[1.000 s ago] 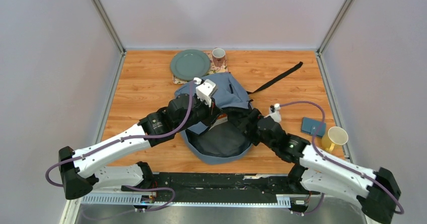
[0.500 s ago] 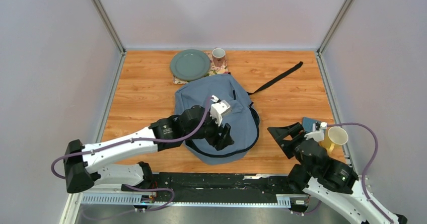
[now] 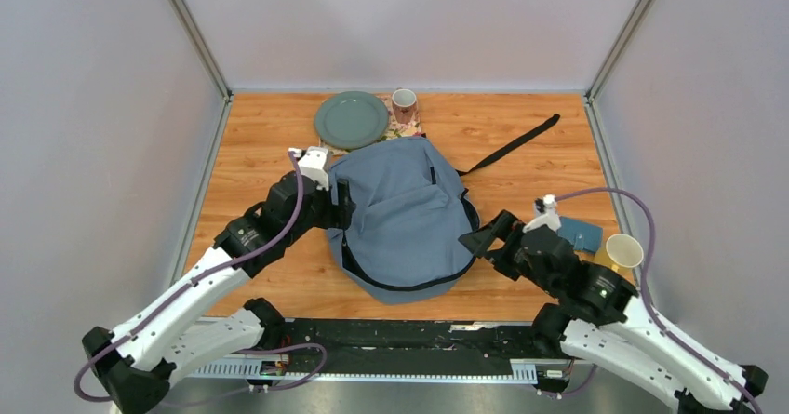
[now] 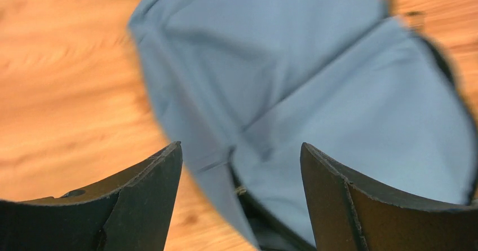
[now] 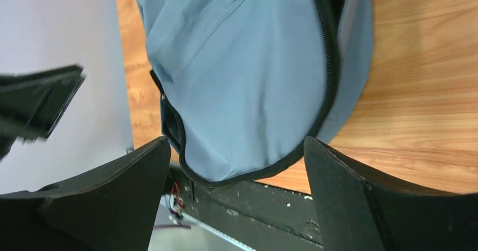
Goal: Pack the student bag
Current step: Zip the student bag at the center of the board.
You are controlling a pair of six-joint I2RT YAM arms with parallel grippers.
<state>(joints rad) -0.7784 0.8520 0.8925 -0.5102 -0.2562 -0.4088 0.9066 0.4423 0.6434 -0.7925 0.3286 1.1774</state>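
Observation:
The student bag (image 3: 405, 214) lies flat in the middle of the wooden table, grey-blue, its top flap down and a dark zip running round its near edge. My left gripper (image 3: 342, 205) hovers at the bag's left edge, open and holding nothing. The left wrist view shows the bag (image 4: 315, 93) blurred beyond the left gripper (image 4: 241, 166), with fabric and zip under the gap. My right gripper (image 3: 479, 239) is open beside the bag's right edge. The right wrist view shows the bag (image 5: 248, 65) ahead of the right gripper (image 5: 237, 161), not touching it.
A green plate (image 3: 351, 119) and a patterned mug (image 3: 404, 105) stand at the back. The bag's black strap (image 3: 516, 142) trails to the back right. A flat blue item (image 3: 579, 234) and a yellow cup (image 3: 621, 251) sit at the right, behind my right arm.
My left gripper opened, let go of the bag's flap and drew back to the left edge. The flap dropped shut over the opening. My right arm swung away right, then returned toward the bag.

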